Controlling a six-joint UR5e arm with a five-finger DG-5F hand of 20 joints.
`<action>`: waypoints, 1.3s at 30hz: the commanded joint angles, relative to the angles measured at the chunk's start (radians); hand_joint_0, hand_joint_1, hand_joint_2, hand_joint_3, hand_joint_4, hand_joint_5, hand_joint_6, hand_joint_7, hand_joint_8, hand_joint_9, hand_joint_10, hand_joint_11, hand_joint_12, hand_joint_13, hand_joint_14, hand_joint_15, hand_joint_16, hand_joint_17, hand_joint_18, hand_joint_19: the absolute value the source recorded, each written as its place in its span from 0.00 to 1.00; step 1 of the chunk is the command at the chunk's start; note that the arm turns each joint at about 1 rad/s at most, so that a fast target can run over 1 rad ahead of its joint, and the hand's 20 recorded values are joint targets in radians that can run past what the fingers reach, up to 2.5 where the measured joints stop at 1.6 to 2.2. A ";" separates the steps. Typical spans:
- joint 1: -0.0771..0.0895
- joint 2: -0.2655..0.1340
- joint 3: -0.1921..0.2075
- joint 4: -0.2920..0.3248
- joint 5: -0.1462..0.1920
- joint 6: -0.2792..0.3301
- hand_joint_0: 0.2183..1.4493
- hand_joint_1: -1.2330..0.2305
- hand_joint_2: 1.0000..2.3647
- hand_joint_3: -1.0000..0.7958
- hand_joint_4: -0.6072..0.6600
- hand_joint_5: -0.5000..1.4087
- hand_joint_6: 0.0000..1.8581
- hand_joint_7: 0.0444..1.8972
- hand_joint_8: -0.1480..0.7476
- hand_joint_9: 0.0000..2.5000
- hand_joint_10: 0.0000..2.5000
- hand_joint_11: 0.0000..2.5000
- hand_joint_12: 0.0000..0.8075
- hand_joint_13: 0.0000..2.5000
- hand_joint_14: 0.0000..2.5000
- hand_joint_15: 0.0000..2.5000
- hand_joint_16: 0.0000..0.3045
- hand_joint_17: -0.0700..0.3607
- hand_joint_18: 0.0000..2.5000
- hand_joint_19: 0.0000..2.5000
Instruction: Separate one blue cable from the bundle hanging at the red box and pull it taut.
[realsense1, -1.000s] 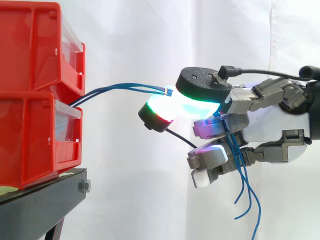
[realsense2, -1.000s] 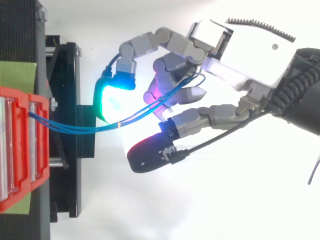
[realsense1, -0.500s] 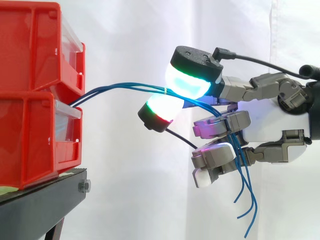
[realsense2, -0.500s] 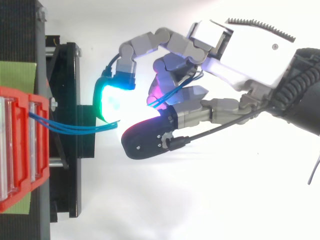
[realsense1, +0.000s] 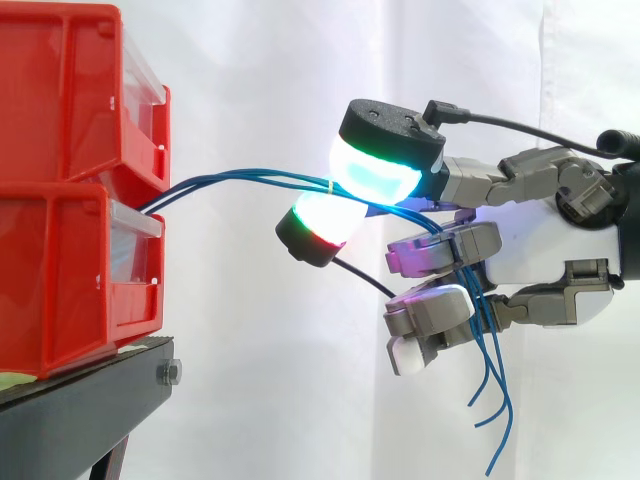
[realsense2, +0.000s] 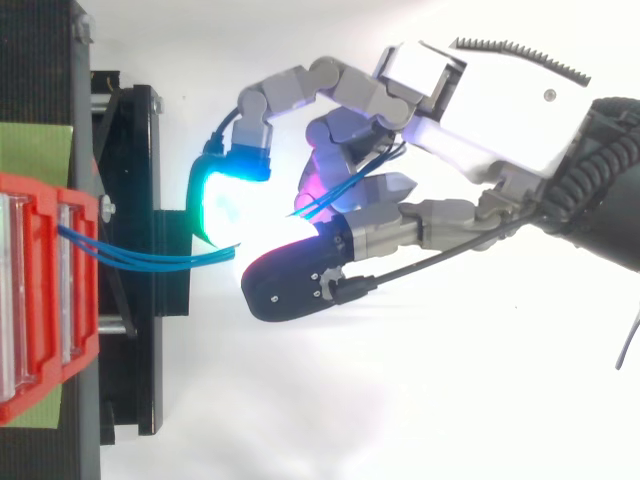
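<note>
Several thin blue cables (realsense1: 240, 177) come out between the two stacked red bins (realsense1: 70, 190) and run right, almost level, to my hand (realsense1: 540, 250). A small pale tie (realsense1: 330, 182) bands them together. They pass between a cyan-green glowing pad (realsense1: 385, 165) above and a red-green glowing pad (realsense1: 320, 222) below, which close on them. Past the pads the cables run down across the curled fingers, and their loose ends (realsense1: 495, 420) hang free. From above, the black-backed pad (realsense2: 290, 285) covers the cables (realsense2: 140, 260) beside the cyan pad (realsense2: 215, 205).
The red bins (realsense2: 40, 290) rest on a black stand (realsense1: 80, 410) at the left, with a green strip (realsense2: 35, 150) behind them. A white curtain (realsense1: 280, 380) hangs behind, with open air below and around the hand.
The upper glowing pad has swung left and a little up over the cables toward the lower pad. From above it now hides the cable stretch that showed before. The loose ends shifted a little.
</note>
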 joint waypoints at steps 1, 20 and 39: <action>0.000 -0.001 0.000 0.000 0.001 0.000 0.52 0.25 0.00 0.31 0.30 0.13 0.48 0.55 0.30 0.29 0.67 0.57 0.36 0.41 0.12 0.65 0.14 0.39 0.26 0.36; 0.002 0.000 0.000 0.000 0.001 0.000 0.51 0.21 0.00 0.28 0.29 0.11 0.46 0.54 0.29 0.22 0.71 0.58 0.34 0.35 0.61 0.49 0.14 0.39 0.27 0.34; 0.002 0.000 -0.002 0.000 0.003 0.000 0.48 0.18 0.00 0.28 0.29 0.11 0.45 0.54 0.28 0.18 0.75 0.55 0.33 0.31 0.84 0.42 0.14 0.39 0.28 0.31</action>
